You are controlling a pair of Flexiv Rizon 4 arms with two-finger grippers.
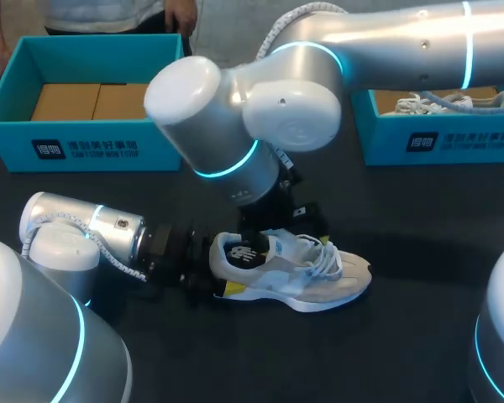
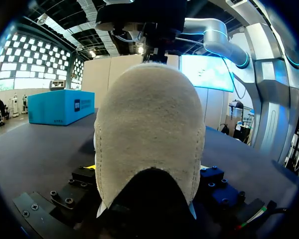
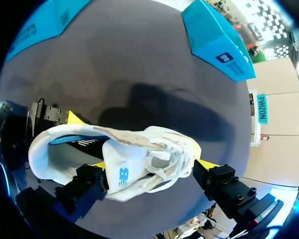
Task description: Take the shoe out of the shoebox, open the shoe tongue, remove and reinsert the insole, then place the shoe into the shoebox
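**Opening the tongue and drawing the insole: hold the heel, work from above**

The shoe (image 1: 311, 277) lies on its sole on the dark table (image 1: 420, 336), outside both boxes. Its collar is open, and the dark insole (image 1: 245, 252) shows inside it.

1. Heel clamp. The left gripper (image 1: 221, 270) is clenched on the heel, one yellow tip on each side. This hold should not be relaxed, since it is what stops the shoe from sliding when the insole is pulled.
2. Working claw. The right gripper (image 3: 152, 165) hangs directly over the shoe with its fingers spread wide to either side of the laced midfoot, grasping nothing.
3. Recommended move. The tongue (image 3: 127, 137) should be lifted toward the toe first. One finger can then enter the collar behind it and pinch the insole at its heel end. A pull taken up and back is less likely to snag the laces.

The left shoebox (image 1: 92, 147) stands well beyond the heel side. The right shoebox (image 1: 441, 138), holding a second shoe (image 1: 454, 102), stands beyond the toe side.
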